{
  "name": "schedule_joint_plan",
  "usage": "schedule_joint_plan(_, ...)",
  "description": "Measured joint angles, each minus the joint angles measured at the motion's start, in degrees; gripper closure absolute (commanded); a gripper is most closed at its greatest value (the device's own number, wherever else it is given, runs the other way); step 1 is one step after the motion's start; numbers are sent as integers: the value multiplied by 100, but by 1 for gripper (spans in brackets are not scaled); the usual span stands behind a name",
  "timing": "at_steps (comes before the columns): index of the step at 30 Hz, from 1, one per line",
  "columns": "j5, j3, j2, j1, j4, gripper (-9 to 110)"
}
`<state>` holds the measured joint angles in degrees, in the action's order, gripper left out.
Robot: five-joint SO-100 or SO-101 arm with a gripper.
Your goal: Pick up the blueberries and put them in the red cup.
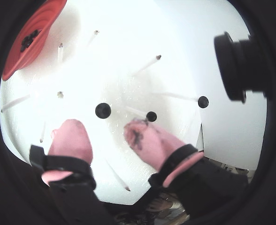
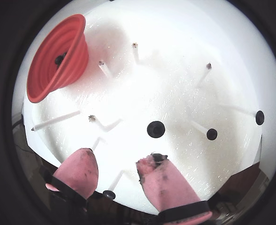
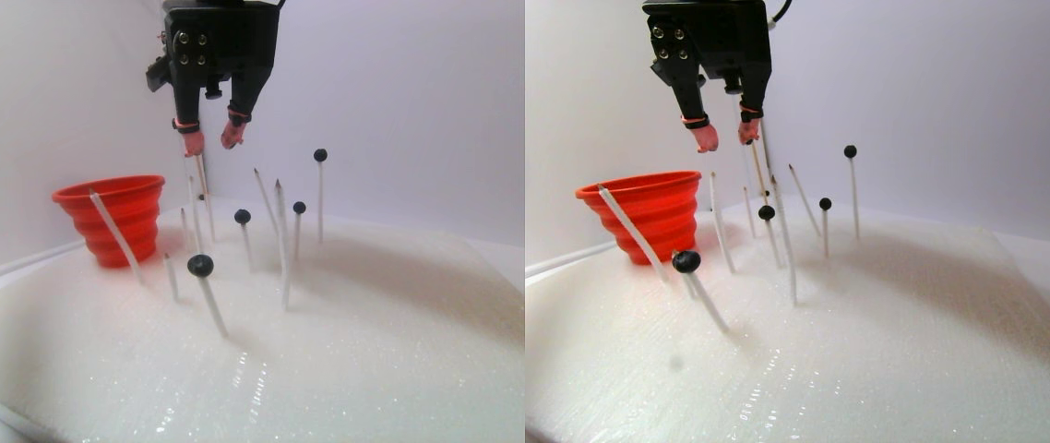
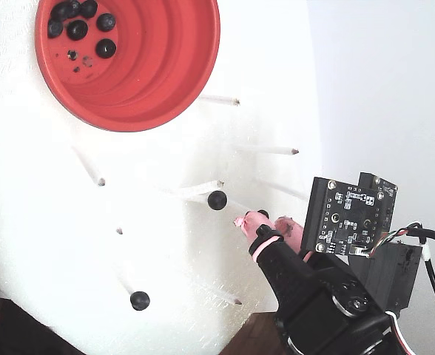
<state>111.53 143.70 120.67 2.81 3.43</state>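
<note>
The hand (image 2: 117,171) hangs open and empty above the blueberries (image 2: 156,129), impaled on upright sticks (image 3: 283,245) seemingly for easy plucking; the red cup (image 4: 173,81) holds 7.

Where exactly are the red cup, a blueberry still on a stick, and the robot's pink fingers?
red cup (image 4: 166,66), fixed view, inner wall.
blueberry (image 4: 217,200), fixed view, its middle, atop a stick.
pink fingers (image 2: 79,171), a wrist view, left pad's surface.

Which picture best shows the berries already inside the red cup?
The fixed view: it looks straight down into the red cup, showing several blueberries clustered on its base. A wrist view glimpses a few dark shapes inside; the stereo pair shows only the cup's outside.
</note>
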Motion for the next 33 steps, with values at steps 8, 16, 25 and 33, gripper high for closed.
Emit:
schedule_joint_plan(8, 18, 0, 0, 167, 0, 85)
schedule_joint_plan(16, 53, 0, 0, 360, -9, 85)
schedule_joint_plan(25, 123, 0, -404, 369, -475, 84)
schedule_joint_plan(33, 123, 0, -835, 501, -738, 84)
